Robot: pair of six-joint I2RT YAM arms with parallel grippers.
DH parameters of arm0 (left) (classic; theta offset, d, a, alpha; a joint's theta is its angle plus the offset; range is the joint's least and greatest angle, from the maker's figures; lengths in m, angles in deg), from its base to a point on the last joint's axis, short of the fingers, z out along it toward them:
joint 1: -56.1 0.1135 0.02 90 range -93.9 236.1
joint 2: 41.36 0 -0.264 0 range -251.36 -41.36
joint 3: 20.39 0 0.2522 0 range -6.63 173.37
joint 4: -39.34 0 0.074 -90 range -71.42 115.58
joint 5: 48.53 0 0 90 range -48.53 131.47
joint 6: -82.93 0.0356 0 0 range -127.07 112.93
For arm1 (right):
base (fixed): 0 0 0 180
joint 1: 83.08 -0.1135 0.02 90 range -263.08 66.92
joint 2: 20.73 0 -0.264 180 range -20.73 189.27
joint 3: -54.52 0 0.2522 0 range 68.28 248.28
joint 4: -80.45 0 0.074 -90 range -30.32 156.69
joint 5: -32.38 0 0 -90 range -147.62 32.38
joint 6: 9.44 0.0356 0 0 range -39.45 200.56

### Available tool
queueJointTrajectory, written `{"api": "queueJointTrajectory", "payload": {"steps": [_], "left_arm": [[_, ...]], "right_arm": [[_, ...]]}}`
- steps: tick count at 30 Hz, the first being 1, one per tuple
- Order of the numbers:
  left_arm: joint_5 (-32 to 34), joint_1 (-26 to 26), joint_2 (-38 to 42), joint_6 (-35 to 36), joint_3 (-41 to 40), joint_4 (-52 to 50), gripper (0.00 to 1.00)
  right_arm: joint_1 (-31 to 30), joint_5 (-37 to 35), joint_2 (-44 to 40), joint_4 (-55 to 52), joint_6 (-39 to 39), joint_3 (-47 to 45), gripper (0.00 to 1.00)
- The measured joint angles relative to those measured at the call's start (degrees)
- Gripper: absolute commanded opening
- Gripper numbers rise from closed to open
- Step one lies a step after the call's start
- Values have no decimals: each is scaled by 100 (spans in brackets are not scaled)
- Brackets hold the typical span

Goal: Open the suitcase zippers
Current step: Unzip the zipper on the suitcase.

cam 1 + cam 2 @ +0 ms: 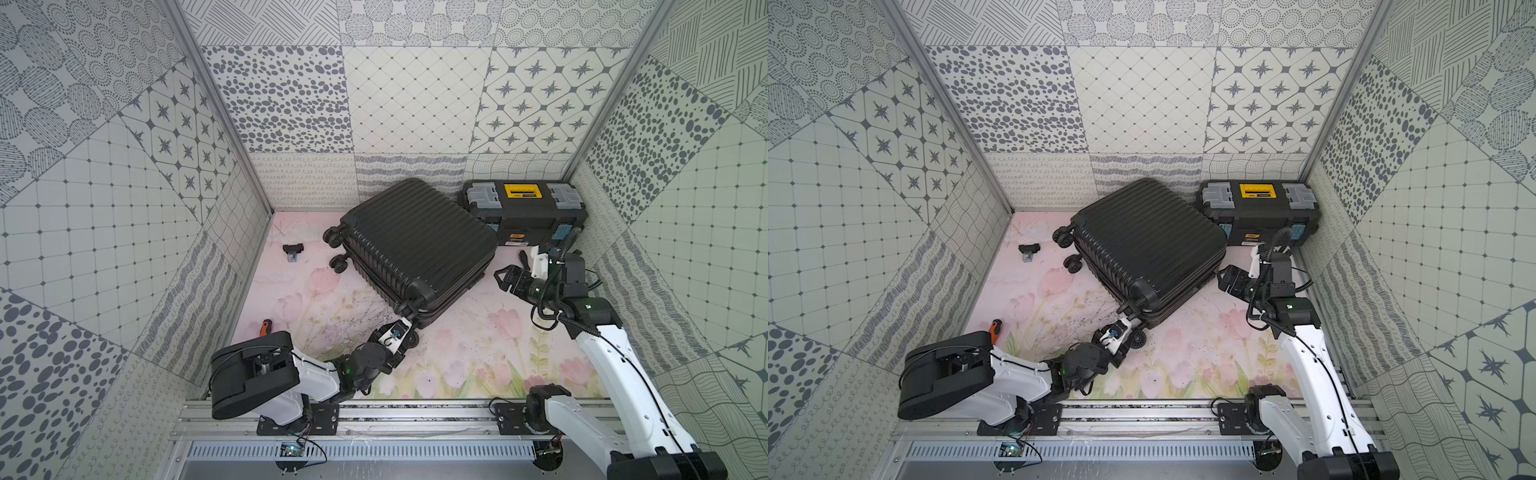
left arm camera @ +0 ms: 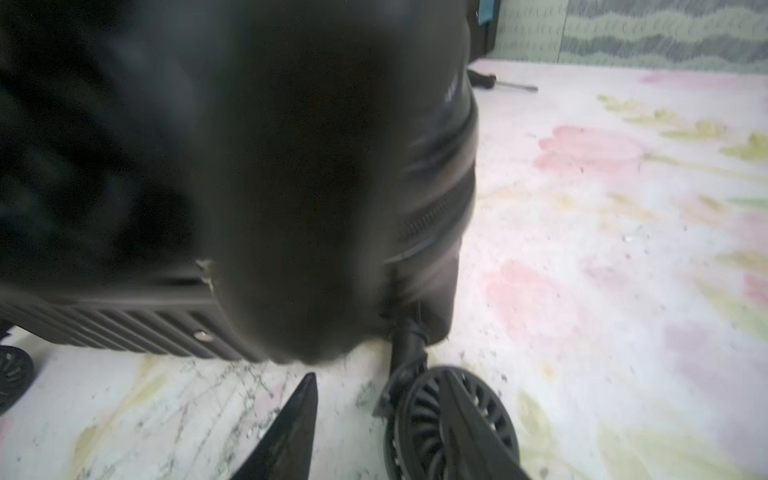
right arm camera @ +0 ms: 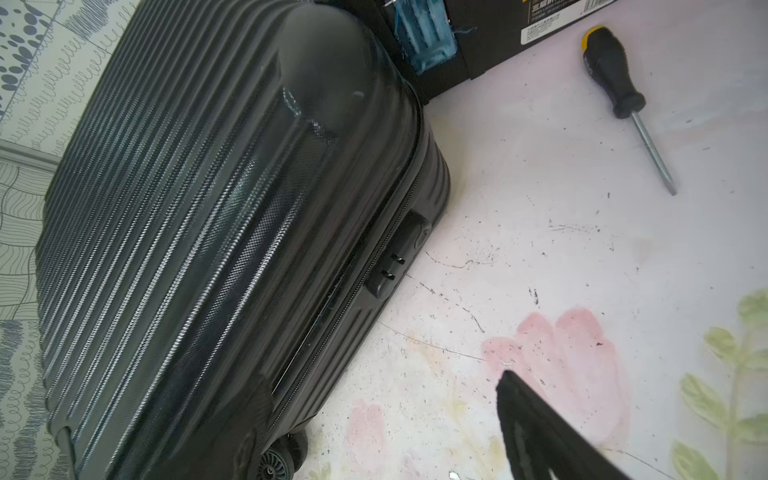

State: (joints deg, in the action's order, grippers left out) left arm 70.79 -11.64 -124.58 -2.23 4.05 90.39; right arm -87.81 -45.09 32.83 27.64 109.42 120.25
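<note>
The suitcase (image 1: 419, 245) lies flat on its broad side in the middle of both top views, slewed at an angle, with its near corner pointing towards the lower centre of the frame. The shell looks stiff, ribbed and slick, so I judge a gripper would get no purchase there. It is bulky too, and with nothing pinning it down a tug would probably slide or swivel it. The zippers (image 3: 332, 324) run as a thin toothed track round the narrow side seam, past a small lock (image 3: 390, 266). The seam looks closed along the stretch in view. I can't pick out the pulls with any certainty. They are the place to take hold, being small, flat and loose, and they call for a fine pinch while something steadies the case.

The left gripper (image 1: 409, 311) is pressed up to that near corner, beside a caster wheel (image 2: 453, 424). Its jaws are partly spread and nothing shows pinched between them. The corner itself is a dark blur right against the left wrist lens.

The right gripper (image 1: 500, 279) hangs at centre right, just off the suitcase's right edge, spread wide and empty. It looks handy for bracing.

A black toolbox (image 1: 523, 208) sits behind at upper right, just beside the case. A screwdriver (image 3: 615, 75) lies on the floral bench (image 1: 457, 357) near the toolbox. At lower left an orange-handled tool (image 1: 264, 326) rests well clear.
</note>
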Motion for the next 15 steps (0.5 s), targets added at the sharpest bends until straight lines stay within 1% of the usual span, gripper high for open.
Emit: {"api": "queueJointTrajectory", "payload": {"steps": [6, 11, 15], "left_arm": [[208, 170, 20, 20, -9, 715, 39], [216, 256, -212, -33, 44, 981, 30], [192, 330, -409, -122, 92, 1115, 25]], "right_arm": [[-37, 26, 4, 35, 7, 0, 86], [-52, 52, 4, 79, 7, -2, 86], [-70, 83, 4, 76, 0, -2, 86]]}}
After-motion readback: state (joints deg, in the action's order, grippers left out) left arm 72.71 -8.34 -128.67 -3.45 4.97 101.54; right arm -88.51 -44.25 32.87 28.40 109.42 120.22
